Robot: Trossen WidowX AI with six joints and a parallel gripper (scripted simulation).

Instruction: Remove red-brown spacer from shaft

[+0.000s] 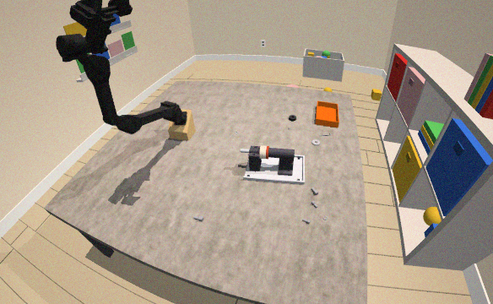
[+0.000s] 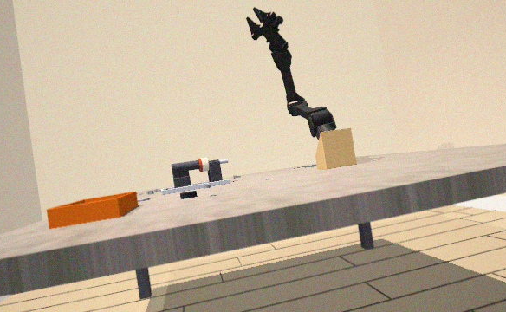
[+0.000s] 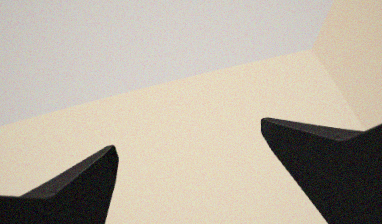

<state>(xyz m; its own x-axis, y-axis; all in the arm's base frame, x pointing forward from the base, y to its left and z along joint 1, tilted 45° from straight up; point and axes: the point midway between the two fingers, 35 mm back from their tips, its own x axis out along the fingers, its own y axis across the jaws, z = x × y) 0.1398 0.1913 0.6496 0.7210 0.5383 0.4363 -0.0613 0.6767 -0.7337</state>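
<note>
While the black jointed arm (image 1: 103, 90) (image 2: 288, 80) rears up from its tan wedge-shaped block (image 1: 184, 131) (image 2: 337, 149), its black two-fingered hand (image 2: 253, 17) (image 3: 190, 138) is raised high over the desk (image 1: 154, 236) (image 2: 279, 204), fingers spread wide with nothing between them. Against the pale wall, I can see the two pointed fingertips standing well apart.

Well away from the hand, the dark cylindrical housing block (image 1: 286, 158) (image 2: 182, 173) stands on a white rectangular plate (image 1: 268, 176) (image 2: 197, 186), facing a smaller dark upright support (image 1: 254, 158) (image 2: 215, 171). Between them sit the red-brown ring-shaped spacer (image 1: 267, 152) (image 2: 200, 165), right beside the big housing, and a cream round spacer (image 1: 263, 152) (image 2: 205, 164) next to it. Out of the small support's far side pokes the silvery metal shaft (image 1: 244, 150) (image 2: 223, 161); how deep it reaches inside the housing, I cannot tell.

An orange open tray (image 1: 327, 115) (image 2: 88, 212) rests on the desk, and near it lie a black ring (image 1: 289, 118) and a pale flat washer (image 1: 312, 143).
</note>
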